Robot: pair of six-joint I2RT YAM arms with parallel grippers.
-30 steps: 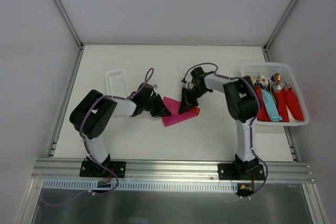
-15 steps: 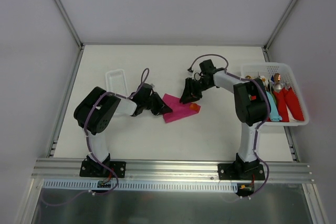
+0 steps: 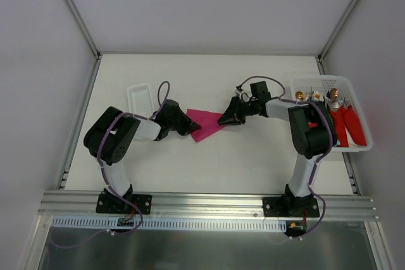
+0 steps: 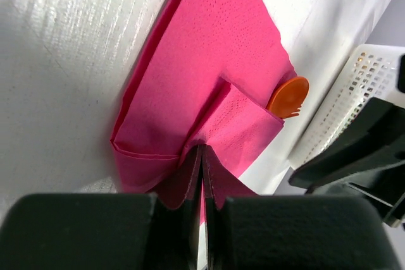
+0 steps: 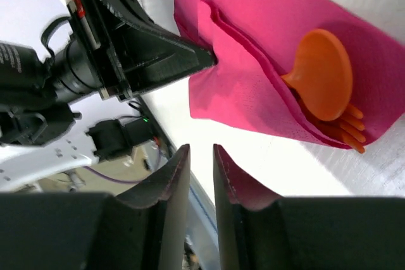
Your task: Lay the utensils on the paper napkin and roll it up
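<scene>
Pinching left pincer: closed tight on a raised fold at the near edge of the paper napkin, with pink paper squeezed into the thin seam between the two black fingers.
Left pincer, top view: low over the worktop, at the left end of the napkin.
Paper napkin: magenta-pink, lying on the worktop between the two pincers, folded over itself into a long flattened wrap with a loose flap along one side.
Orange spoon: tucked inside the fold, with only its round bowl sticking out at the end of the napkin away from the left pincer; the handle is hidden under the paper.
Orange fork: lies just beside and partly under the spoon bowl, with only the tips of its tines showing past the napkin's edge.
Spoon, left wrist view: the bowl peeks out at the far right corner of the wrap, and the small orange points below it seem to be the fork tines, though they are too small to be sure.
Right pincer: fingers set to a narrow gap with nothing between them, held off the napkin on the utensil end.
Right pincer, top view: close to the napkin's right end; contact cannot be told from this height.
White basket: at the right edge of the worktop, holding metal utensils in red wraps.
White tray: behind the left arm, well apart from the napkin.
</scene>
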